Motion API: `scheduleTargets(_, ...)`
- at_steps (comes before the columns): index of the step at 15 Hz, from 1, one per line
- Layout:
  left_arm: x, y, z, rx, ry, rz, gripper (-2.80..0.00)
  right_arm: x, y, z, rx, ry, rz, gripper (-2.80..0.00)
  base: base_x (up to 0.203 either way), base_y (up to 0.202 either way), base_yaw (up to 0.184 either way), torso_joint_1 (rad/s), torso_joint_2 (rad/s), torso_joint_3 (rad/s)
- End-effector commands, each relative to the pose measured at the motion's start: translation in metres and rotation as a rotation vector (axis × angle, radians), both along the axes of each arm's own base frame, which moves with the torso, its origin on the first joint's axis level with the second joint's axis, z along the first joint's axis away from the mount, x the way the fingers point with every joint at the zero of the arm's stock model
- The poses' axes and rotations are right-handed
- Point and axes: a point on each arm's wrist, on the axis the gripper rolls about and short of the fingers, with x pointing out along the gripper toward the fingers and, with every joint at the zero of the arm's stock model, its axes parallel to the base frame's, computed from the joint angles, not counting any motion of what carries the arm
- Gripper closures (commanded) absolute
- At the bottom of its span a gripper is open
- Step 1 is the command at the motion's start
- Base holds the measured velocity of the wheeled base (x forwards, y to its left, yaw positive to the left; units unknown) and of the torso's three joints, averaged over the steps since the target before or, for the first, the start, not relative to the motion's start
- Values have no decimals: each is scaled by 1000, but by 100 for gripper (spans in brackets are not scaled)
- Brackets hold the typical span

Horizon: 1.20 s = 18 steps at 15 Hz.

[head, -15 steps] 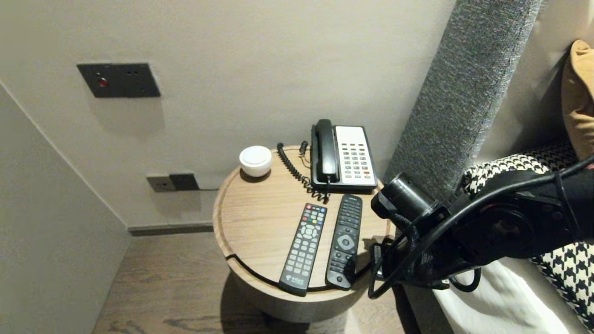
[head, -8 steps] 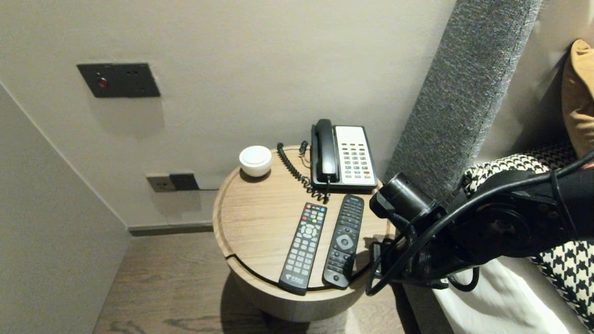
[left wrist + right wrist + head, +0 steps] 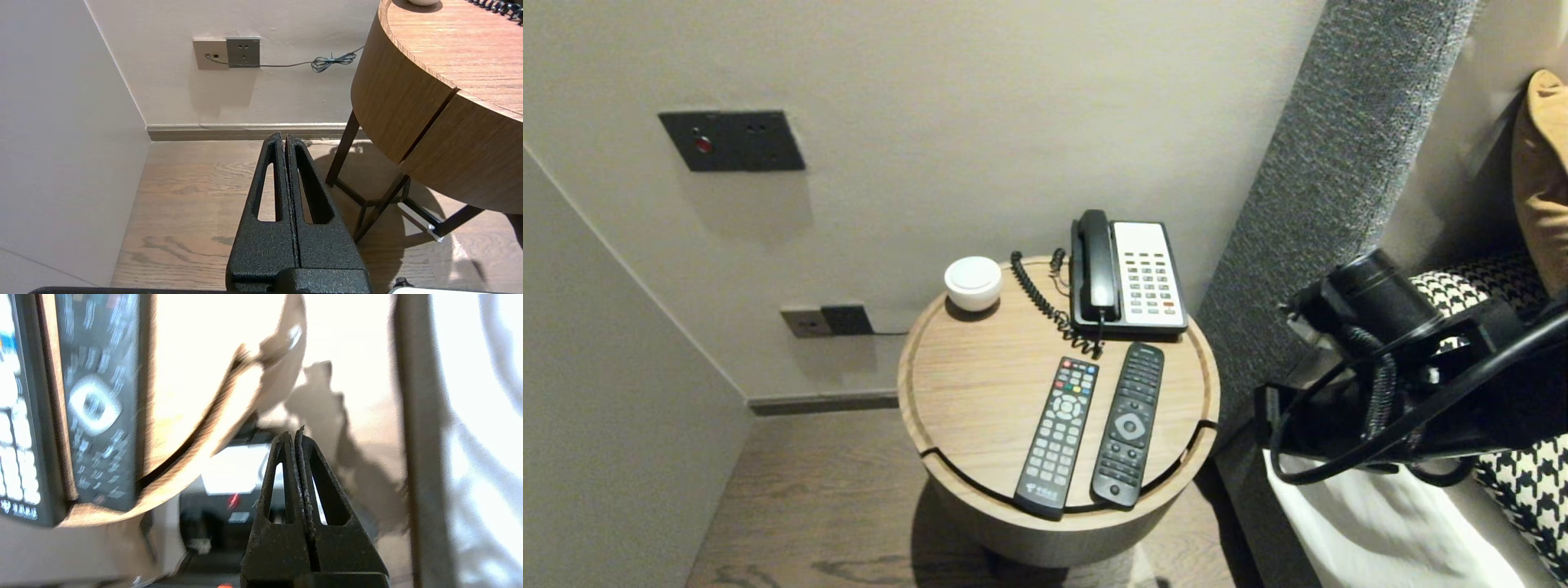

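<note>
Two remotes lie side by side at the near edge of a round wooden bedside table (image 3: 911, 384): a grey-buttoned remote (image 3: 1058, 437) and, to its right, a black remote (image 3: 1129, 425). My right arm (image 3: 1405, 384) hangs to the right of the table, over the bed's edge. The right gripper (image 3: 295, 433) is shut on nothing and sits beside the table rim (image 3: 212, 428), apart from the black remote (image 3: 96, 404). My left gripper (image 3: 282, 136) is parked low over the wooden floor, left of the table (image 3: 408, 102), shut and empty.
A black-and-white desk phone (image 3: 1127, 278) with a coiled cord and a white round dish (image 3: 973, 282) stand at the back of the table. A grey padded headboard (image 3: 1307, 180) and a bed with a houndstooth throw (image 3: 1519, 482) lie to the right. Wall sockets (image 3: 226, 53) are to the left.
My right arm has swung right and upward, off the table's right edge, so the rim there now shows. The remotes stay about where they were. The left arm has not moved.
</note>
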Motion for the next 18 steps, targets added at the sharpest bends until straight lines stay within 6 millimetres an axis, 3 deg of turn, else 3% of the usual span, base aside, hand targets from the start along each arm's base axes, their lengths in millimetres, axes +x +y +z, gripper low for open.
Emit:
scheduleTargets(1, 0, 0, 0, -2, -4, 1, 0, -17, -40, 30, -15, -125, -49, 0, 0, 0, 0, 0, 0, 0)
scheduleTargets(3, 0, 0, 0, 0, -2, 1, 0, -34, -75, 47, -68, -217, -112, 0, 0, 0, 0, 0, 0, 0)
scheduleTargets(5, 0, 0, 0, -1, -2, 1, 0, -60, -98, 56, -118, -285, -136, 0, 0, 0, 0, 0, 0, 0)
scheduleTargets(10, 0, 0, 0, -1, -4, 1, 0, -137, -117, 45, -222, -404, -128, 0, 0, 0, 0, 0, 0, 0)
scheduleTargets(14, 0, 0, 0, -1, -2, 2, 0, -201, -115, 4, -281, -509, -90, 0, 0, 0, 0, 0, 0, 0)
scheduleTargets(18, 0, 0, 0, 0, -4, 1, 0, -226, -113, -54, -353, -604, -46, 0, 0, 0, 0, 0, 0, 0)
